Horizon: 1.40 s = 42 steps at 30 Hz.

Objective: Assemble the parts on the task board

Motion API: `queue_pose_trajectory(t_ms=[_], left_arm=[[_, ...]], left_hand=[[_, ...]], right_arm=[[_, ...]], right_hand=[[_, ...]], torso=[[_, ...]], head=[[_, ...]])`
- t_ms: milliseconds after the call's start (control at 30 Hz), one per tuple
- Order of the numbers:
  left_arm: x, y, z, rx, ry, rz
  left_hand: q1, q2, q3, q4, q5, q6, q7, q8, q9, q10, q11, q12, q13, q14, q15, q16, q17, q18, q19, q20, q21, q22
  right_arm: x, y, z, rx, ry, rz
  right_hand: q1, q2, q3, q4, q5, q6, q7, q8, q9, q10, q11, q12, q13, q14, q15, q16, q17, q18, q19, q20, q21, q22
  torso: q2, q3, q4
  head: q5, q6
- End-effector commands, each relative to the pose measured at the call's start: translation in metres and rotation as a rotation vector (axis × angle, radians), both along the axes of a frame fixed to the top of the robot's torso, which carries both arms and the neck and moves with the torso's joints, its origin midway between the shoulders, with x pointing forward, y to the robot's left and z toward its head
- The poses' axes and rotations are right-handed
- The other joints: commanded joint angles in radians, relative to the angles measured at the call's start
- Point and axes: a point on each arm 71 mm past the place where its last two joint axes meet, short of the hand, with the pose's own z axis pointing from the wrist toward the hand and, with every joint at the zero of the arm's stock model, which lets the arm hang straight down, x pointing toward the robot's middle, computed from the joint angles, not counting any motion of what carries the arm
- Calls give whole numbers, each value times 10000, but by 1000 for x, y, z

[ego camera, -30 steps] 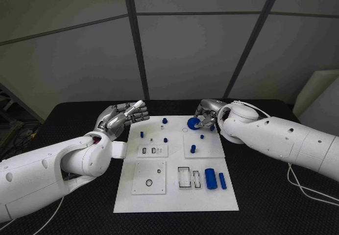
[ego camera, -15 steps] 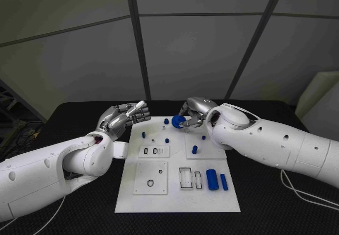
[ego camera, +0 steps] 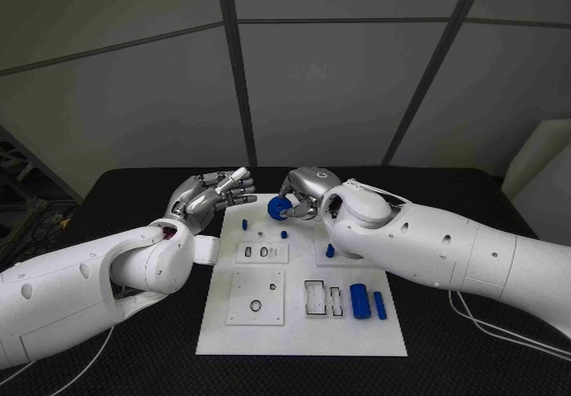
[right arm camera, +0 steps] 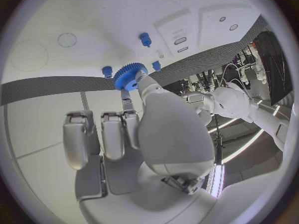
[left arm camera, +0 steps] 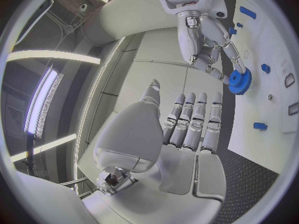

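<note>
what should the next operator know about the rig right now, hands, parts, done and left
Right hand: holds the blue gear above the far end of the task board.
Left hand: holds nothing, fingers apart, raised beside the board's far left corner.
Parts: small blue pegs stand at the far end; a thick blue cylinder and a thinner blue pin lie at the near right.
Done: the gear is picked up.
Left: seat the gear; the cylinder and the pin probably still need placing.
</note>
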Motion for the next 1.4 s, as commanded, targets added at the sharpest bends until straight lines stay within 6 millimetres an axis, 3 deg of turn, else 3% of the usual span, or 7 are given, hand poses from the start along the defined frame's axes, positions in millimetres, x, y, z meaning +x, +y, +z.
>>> queue_pose_trajectory(t_ms=[33,900,1000,1400], left_arm=[[0,-2,2,-25,-127,-140],[0,-3,2,4,-149,-144],[0,-3,2,7,-150,-139],[1,-3,2,12,-143,-135]], left_hand=[[-3,15,-13,-60,25,1,394,-53,-15,2,50,-33,-8,-27,45,-34,-12,470,31,-21,-40,-9],[-3,15,-13,-60,25,1,394,-53,-15,2,50,-33,-8,-27,45,-34,-12,470,31,-21,-40,-9],[-3,15,-13,-60,25,1,394,-53,-15,2,50,-33,-8,-27,45,-34,-12,470,31,-21,-40,-9],[-3,15,-13,-60,25,1,394,-53,-15,2,50,-33,-8,-27,45,-34,-12,470,31,-21,-40,-9]], right_arm=[[2,2,-1,-283,-252,-15],[14,17,-15,-991,230,-157],[15,16,-15,-1019,248,-226],[17,16,-17,-1090,300,-277]], right_hand=[[-63,26,4,-74,83,171,-110,29,177,458,-57,30,1677,723,-64,24,1191,-150,1037,-77,27,2634],[-331,-37,-23,-86,104,5,-64,-156,170,393,-25,-74,1596,708,-54,-9,1131,-150,1037,-87,27,2634],[-450,-103,-48,-93,49,-256,0,-274,127,317,24,-190,1501,702,-12,-22,1112,-150,1037,-59,27,2634],[-793,-257,-102,-109,-64,-1432,220,-288,-154,43,227,-614,1165,700,158,-35,1114,-150,1037,101,27,2634]], torso=[[-4,4,-3],[-8,20,-24],[-6,24,-28],[3,35,-29]], head=[[25,-25],[80,-95],[90,-105],[98,-109]])
